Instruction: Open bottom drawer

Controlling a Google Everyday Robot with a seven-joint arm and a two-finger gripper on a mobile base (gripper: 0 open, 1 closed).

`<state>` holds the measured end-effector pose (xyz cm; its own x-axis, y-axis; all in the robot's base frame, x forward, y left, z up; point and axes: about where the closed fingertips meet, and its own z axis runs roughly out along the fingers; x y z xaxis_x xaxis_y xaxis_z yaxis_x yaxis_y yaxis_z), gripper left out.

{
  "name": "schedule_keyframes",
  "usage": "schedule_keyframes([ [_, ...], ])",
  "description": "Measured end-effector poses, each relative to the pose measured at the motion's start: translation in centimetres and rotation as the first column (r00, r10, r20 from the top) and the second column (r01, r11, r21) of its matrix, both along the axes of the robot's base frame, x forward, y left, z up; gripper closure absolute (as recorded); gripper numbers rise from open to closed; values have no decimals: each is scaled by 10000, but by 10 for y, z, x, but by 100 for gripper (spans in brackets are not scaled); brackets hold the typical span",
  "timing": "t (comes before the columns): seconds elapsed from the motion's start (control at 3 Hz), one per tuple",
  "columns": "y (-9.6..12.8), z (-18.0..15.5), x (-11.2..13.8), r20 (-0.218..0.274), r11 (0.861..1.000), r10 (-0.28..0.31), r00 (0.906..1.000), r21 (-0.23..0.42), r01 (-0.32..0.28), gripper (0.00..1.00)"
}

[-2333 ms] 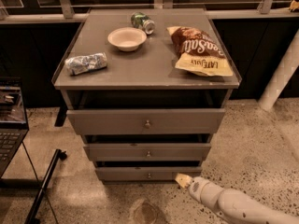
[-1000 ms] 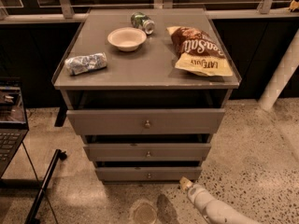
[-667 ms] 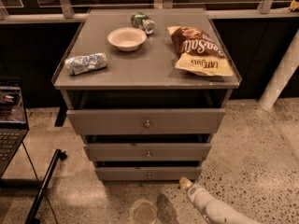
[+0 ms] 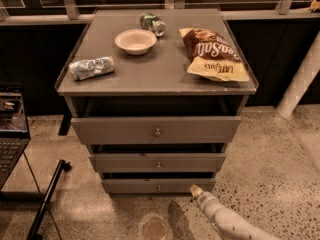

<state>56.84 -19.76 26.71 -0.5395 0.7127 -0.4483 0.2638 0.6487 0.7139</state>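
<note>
The bottom drawer (image 4: pixel 130 186) is the thinnest grey-brown front, lowest of three alike on the cabinet, with a small round metal knob (image 4: pixel 159 187) at its centre. It stands slightly out, as do the two fronts above it. My gripper (image 4: pixel 196 190) comes in from the lower right on a white arm. Its tip is low near the floor, just left of the drawer's right end and right of the knob.
The cabinet top (image 4: pixel 165 69) carries a white bowl (image 4: pixel 135 40), a green can (image 4: pixel 152 23) on its side, a chip bag (image 4: pixel 213 54) and a crushed silver bag (image 4: pixel 91 67). A laptop (image 4: pixel 11 129) sits left. A black pole (image 4: pixel 47 199) leans at lower left. A white post (image 4: pixel 300 79) stands right.
The arm dropped lower and back from the earlier frame, then the tip moved up a little towards the drawer's right end. The drawers look unchanged.
</note>
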Motion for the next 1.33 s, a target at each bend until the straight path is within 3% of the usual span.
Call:
schedule_keyframes([
  [0.33,-6,-24,64,220,9987,-487,9986,-133,490,100],
  [0.67,-3,-28,69,226,9986,-489,9985,-198,493,100],
  [1.0,8,-41,100,306,9972,-296,9991,-685,316,100],
  [1.33,9,-41,102,310,9971,-279,9991,-694,300,100],
])
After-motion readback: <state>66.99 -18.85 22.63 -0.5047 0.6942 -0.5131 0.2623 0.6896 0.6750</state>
